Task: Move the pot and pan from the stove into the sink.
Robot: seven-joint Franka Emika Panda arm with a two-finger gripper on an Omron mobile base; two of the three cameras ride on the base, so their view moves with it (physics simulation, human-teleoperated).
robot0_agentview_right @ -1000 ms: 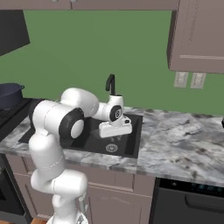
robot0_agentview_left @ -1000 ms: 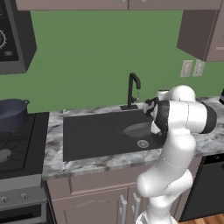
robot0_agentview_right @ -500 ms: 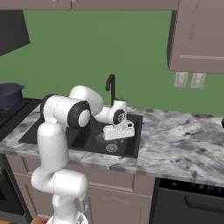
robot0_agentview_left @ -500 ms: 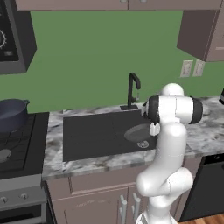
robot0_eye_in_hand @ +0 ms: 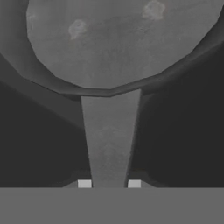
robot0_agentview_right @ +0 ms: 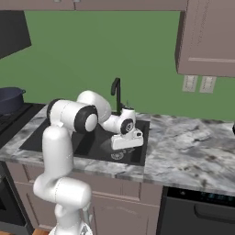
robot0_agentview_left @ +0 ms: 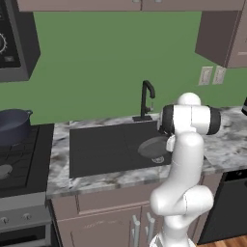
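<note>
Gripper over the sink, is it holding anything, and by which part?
Yes. The gripper holds the pan by its handle, fingers closed on either side of the handle's end, over the sink.

You are not looking at any readable text, label, brand or number here; nothing on any surface is showing legible writing.

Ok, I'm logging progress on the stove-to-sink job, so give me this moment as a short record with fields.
pan: over the sink basin, at its right end
pan handle: between the fingers
hand: shut on the pan handle
pot: on the stove, at the back
left to do: release the pan, then fetch the pot
</note>
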